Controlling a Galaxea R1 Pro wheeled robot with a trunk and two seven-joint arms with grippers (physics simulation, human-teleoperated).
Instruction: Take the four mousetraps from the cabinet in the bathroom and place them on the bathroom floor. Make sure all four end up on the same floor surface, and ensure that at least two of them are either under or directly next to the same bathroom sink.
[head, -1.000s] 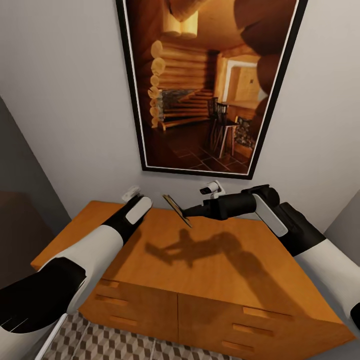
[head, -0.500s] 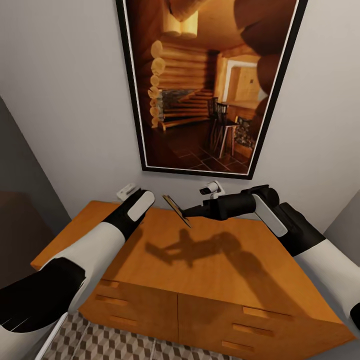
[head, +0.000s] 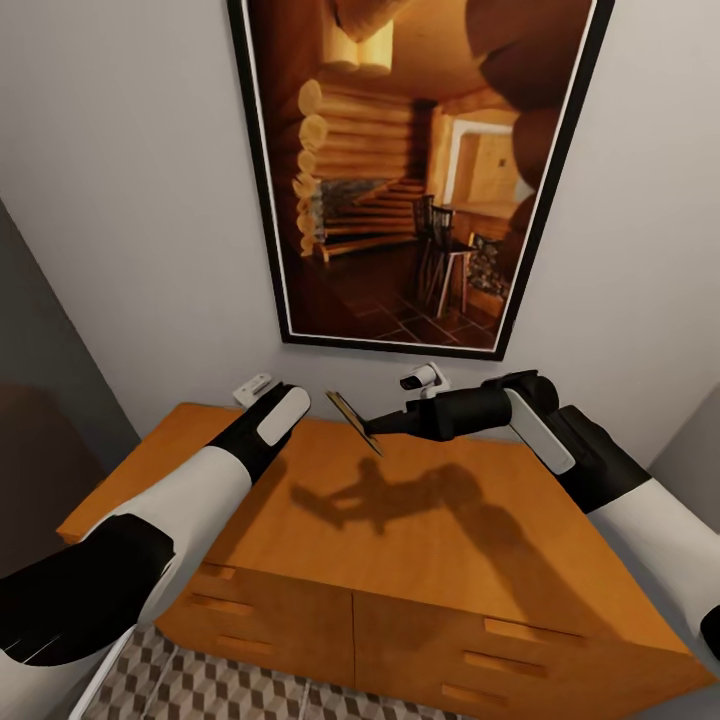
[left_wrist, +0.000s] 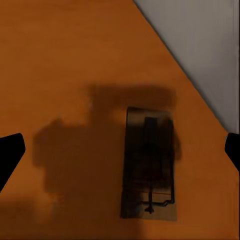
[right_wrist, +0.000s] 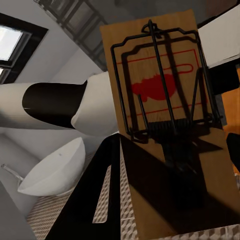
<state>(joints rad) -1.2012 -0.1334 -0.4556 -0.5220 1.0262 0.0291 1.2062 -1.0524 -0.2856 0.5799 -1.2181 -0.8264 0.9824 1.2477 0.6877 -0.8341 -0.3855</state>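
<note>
Right tool (head: 372, 424) pinches one mousetrap (head: 353, 420) tilted; left tool spread above another mousetrap (left_wrist: 149, 165) lying flat.

left tool (head: 262, 392) tips hidden behind its wrist

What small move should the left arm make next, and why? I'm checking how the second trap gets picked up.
Probably lower the left gripper straight down onto the mousetrap lying flat on the cabinet top, then close. The left wrist view shows its fingertips spread wide at both edges with the trap between them, off-center, so a slight sideways correction may help. The right gripper already holds another mousetrap lifted off the top.
</note>
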